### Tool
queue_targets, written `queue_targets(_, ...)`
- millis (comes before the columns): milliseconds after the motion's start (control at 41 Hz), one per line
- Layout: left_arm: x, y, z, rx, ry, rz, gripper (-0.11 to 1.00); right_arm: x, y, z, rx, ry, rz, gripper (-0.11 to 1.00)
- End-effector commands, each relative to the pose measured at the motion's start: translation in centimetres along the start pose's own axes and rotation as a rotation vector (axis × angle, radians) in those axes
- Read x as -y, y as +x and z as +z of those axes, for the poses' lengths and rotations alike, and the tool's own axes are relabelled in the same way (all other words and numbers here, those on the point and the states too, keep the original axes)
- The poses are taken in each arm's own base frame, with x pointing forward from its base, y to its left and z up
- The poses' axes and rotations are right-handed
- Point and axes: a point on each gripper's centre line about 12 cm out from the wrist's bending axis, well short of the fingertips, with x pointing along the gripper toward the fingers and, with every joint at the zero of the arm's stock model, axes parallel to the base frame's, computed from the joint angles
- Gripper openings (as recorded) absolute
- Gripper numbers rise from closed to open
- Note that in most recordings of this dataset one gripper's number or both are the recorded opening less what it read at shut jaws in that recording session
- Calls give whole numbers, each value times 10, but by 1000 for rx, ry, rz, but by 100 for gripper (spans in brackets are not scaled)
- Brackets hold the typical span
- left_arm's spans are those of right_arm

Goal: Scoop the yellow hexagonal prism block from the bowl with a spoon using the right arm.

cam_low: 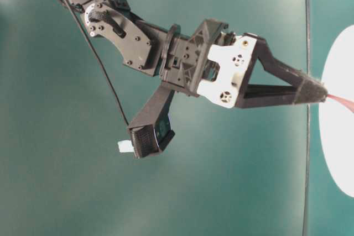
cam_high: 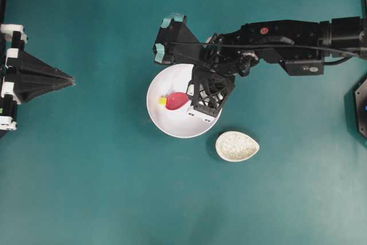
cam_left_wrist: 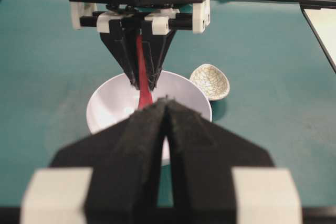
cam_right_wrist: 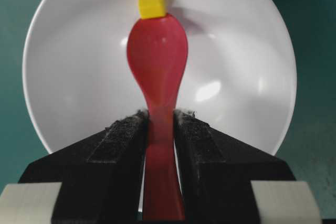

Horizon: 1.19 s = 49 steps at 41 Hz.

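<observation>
The yellow hexagonal prism block [cam_right_wrist: 153,4] sits in the bowl [cam_right_wrist: 68,77], touching the tip of the spoon [cam_right_wrist: 157,61]. My right fingers [cam_right_wrist: 160,129] are clenched on its handle; I should push the lip low under the block, then tip up gently. The speckled spoon rest [cam_high: 237,146] lies clear on the bench [cam_high: 86,187]; my left fingers [cam_left_wrist: 166,109], pressed together and empty, stay away.

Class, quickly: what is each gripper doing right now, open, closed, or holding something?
Left gripper: closed, holding nothing.
Right gripper: closed on the spoon handle, scoop in the bowl.
</observation>
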Motion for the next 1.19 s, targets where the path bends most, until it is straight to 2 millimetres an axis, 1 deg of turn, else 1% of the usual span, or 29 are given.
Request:
queue_targets(0,1,1,12,34,2,-2,2,-5,-18,7,51,-5,14,25)
queue_targets(341,0,1,11,32,2,-2,1,-8,-18,6,74,-10,18,25)
queue_targets(829,0,1,12,35,1,0,2,-4,-20,-8,120,19,19,25)
queue_targets(1170,0,1,13,38,1,0,2,-4,-20,-9,125,15,17,25)
